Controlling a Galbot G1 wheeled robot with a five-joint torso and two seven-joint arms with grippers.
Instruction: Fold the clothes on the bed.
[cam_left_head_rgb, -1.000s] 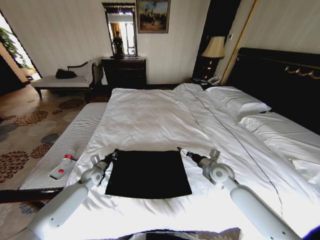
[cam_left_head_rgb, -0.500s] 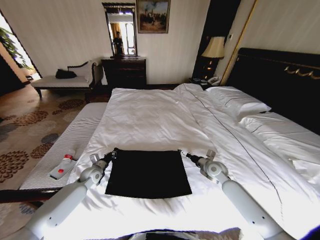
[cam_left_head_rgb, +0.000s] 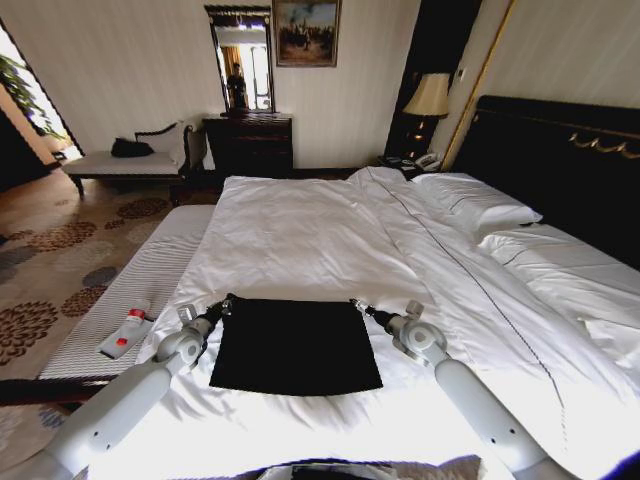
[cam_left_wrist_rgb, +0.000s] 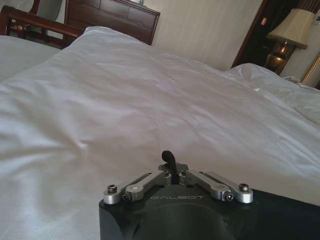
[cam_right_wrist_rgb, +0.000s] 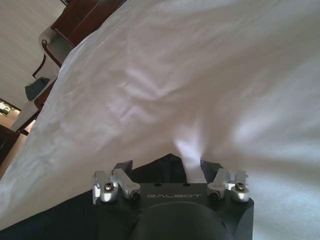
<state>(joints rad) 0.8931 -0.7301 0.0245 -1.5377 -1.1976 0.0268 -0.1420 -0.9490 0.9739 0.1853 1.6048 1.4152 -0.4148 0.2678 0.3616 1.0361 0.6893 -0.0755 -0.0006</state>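
a: while the bed is filling most of the room with its white duvet, where is the shirt sitting?

b: the black t-shirt is lying flat as a dark rectangle on the duvet near the foot of the bed, between the two arms. no lettering is showing on it.

a: and the left hand?

b: it is resting at the shirt's far left corner. in the left wrist view its fingers are looking drawn in together over the white cover, with a small dark tip poking up between them; whether cloth is pinched there, i cannot tell.

a: the right hand?

b: it is sitting at the far right corner. in the right wrist view its fingers are standing apart, with black fabric lying between them and the white duvet beyond.
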